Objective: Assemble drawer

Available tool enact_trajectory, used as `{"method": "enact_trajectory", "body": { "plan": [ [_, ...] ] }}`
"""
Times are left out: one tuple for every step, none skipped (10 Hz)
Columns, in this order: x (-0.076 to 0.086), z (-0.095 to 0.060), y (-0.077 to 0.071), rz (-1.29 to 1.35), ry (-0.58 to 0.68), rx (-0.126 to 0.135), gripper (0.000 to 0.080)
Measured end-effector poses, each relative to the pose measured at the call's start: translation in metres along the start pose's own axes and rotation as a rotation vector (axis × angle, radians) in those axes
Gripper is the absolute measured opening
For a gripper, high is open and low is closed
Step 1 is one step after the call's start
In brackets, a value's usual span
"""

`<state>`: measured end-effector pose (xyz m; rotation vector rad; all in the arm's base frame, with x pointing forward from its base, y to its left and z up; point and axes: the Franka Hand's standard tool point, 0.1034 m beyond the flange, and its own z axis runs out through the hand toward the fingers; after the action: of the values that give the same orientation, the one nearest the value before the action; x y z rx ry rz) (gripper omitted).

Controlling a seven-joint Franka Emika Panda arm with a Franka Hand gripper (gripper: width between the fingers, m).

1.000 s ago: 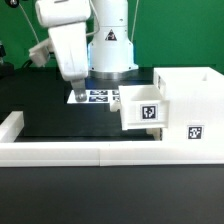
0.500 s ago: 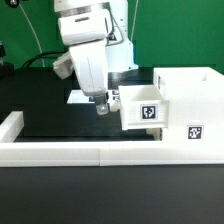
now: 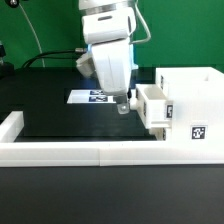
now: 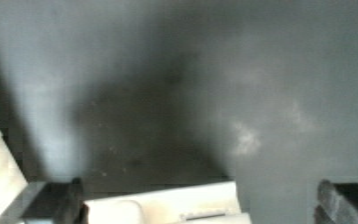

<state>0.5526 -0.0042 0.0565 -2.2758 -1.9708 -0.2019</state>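
Observation:
The drawer's white box shell point(image 3: 192, 105) stands at the exterior view's right, with a square tag on its front. One small white tray point(image 3: 152, 108) sits partly inside the shell's open side; a second, closed tray shows partly below it. My gripper point(image 3: 122, 103) hangs low just to the left of the tray, against its outer end. In the wrist view my gripper point(image 4: 197, 205) has its dark fingers point(image 4: 51, 203) wide apart, and the tray's white edge point(image 4: 158, 210) lies between them without filling the gap. The gripper is open.
The marker board point(image 3: 97, 97) lies on the black table behind the gripper. A low white border wall point(image 3: 80, 152) runs along the front, with a short return point(image 3: 10, 125) at the exterior view's left. The arm's base stands behind.
The arm has swung to the exterior view's right. The tray has slid right with it, deeper into the shell.

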Motion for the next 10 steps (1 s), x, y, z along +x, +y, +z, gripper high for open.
{"method": "enact_trajectory", "body": {
  "plan": [
    [0.008,0.003,-0.001,0.008,0.002,0.002,0.0649],
    [0.015,0.006,-0.003,0.023,0.003,0.005,0.0649],
    [0.022,0.007,-0.004,0.033,0.005,0.007,0.0649],
    [0.027,0.008,-0.005,0.038,0.006,0.009,0.0649],
    [0.028,0.008,-0.005,0.038,0.007,0.012,0.0649],
    [0.028,0.007,-0.004,0.04,0.007,0.013,0.0649],
    [0.028,0.007,-0.004,0.04,0.007,0.012,0.0649],
    [0.027,0.007,-0.004,0.042,0.006,0.01,0.0649],
    [0.024,0.007,-0.004,0.046,0.006,0.011,0.0649],
    [0.024,0.007,-0.004,0.046,0.006,0.011,0.0649]
  ]
}}
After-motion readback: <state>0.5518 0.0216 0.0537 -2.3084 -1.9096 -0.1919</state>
